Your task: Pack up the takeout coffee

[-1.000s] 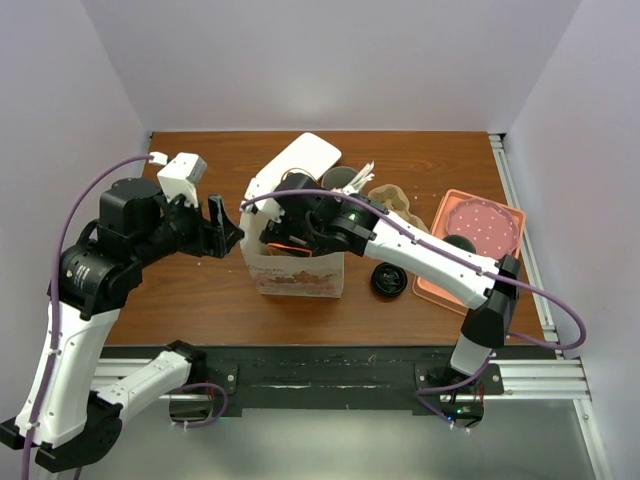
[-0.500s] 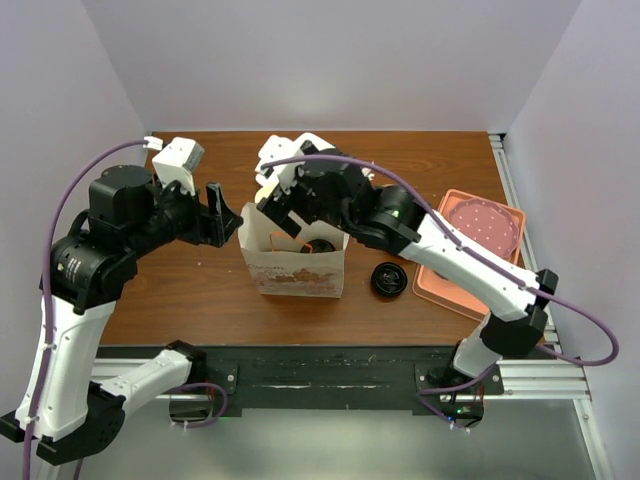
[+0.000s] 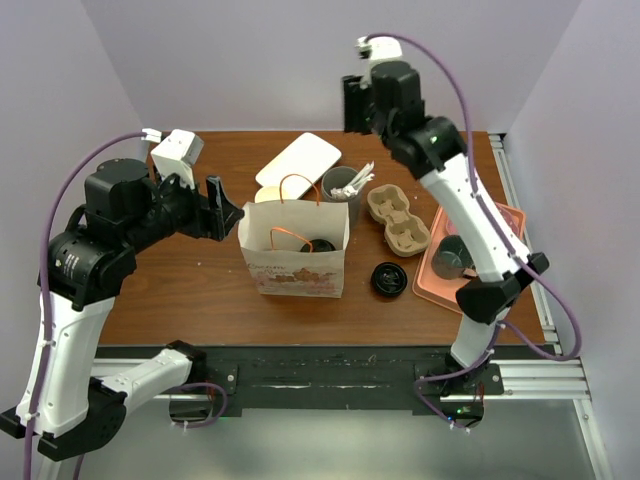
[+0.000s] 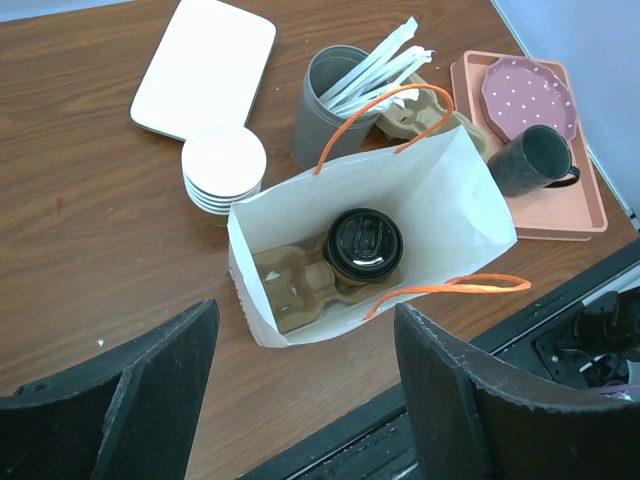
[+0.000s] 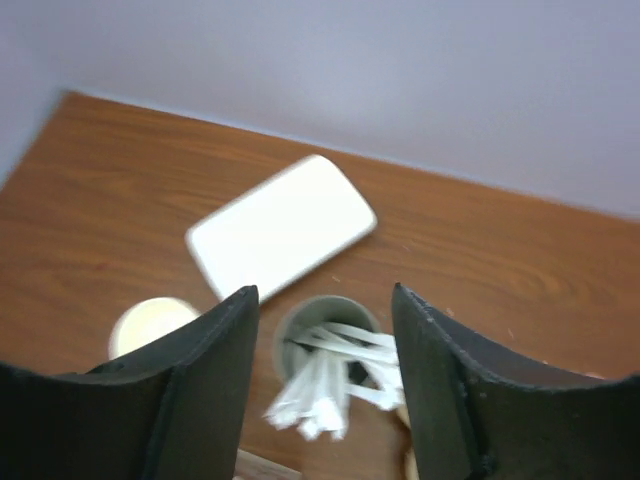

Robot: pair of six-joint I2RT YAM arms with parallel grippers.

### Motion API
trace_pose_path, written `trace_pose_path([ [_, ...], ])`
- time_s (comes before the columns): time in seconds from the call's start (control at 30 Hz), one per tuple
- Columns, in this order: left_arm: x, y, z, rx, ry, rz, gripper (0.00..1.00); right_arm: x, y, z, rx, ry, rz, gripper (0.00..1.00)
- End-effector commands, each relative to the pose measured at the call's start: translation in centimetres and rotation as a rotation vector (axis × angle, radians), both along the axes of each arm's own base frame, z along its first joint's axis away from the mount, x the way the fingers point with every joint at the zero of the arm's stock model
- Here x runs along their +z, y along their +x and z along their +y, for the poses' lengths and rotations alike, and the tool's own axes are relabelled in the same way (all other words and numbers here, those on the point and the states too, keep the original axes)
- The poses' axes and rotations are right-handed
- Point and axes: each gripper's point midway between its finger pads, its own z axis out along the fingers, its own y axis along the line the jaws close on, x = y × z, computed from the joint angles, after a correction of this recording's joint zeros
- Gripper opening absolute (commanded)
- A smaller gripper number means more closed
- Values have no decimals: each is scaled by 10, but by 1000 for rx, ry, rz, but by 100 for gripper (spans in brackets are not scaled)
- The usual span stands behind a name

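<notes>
- The takeout coffee [image 4: 364, 245] stands upright inside the paper bag [image 4: 470, 200], just ahead of our spread, empty left gripper [image 4: 305, 320].
- Our right gripper [image 5: 325, 292], also spread and empty, hangs well apart.

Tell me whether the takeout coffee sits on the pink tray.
No, the takeout coffee stands inside the paper bag, in its cardboard carrier.

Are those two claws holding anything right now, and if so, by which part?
Nothing is held. The left gripper and the right gripper both stand open and empty. The lidded coffee cup sits inside the paper bag, touched by neither.
</notes>
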Motion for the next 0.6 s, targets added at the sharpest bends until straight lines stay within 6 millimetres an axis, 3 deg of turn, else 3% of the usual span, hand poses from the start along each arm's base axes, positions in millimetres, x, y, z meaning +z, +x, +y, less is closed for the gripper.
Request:
trace_pose_path([
  [0.0,26,-3,-7,-33,-59,-74,75,-54,21,-56,-186,113,228,52],
  [0.03,25,-4,-8,-36,-64,-71,75,-62,28,-71,-225,133,252,45],
  [0.13,22,-7,-9,-37,-74,-51,75,-94,37,-89,-259,146,338,39],
  [0.23,22,-9,-9,-35,-84,-38,75,-117,44,-90,-228,180,412,35],
  [0.4,22,-12,-10,-33,-103,-22,75,-135,47,-71,-118,218,465,32],
  [0.57,19,-17,-8,-26,-111,-7,75,-157,44,-69,-109,198,518,31],
])
